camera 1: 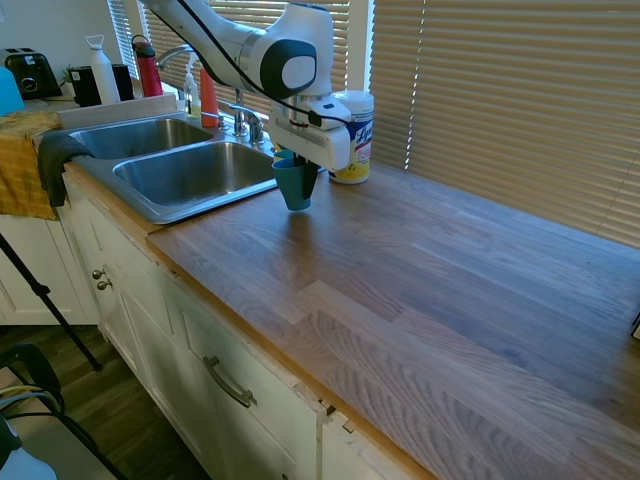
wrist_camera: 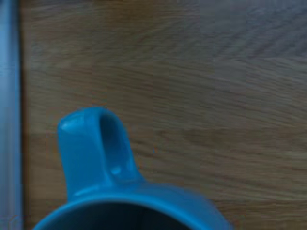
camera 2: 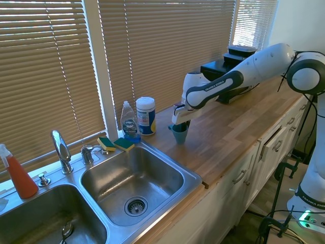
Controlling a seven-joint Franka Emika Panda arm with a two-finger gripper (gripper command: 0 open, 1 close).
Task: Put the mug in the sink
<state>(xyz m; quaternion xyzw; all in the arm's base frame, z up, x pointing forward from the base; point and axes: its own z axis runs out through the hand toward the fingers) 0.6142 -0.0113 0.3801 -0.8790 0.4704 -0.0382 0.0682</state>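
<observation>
Mug (wrist_camera: 120,191) in claw (camera 1: 296,165)

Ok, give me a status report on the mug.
Gripper down on mug, one finger hidden. Mug upright over counter beside sink, not in yet. Nothing between mug and basin.

opposed counter views, wrist above mug (wrist_camera: 120,191)
</observation>
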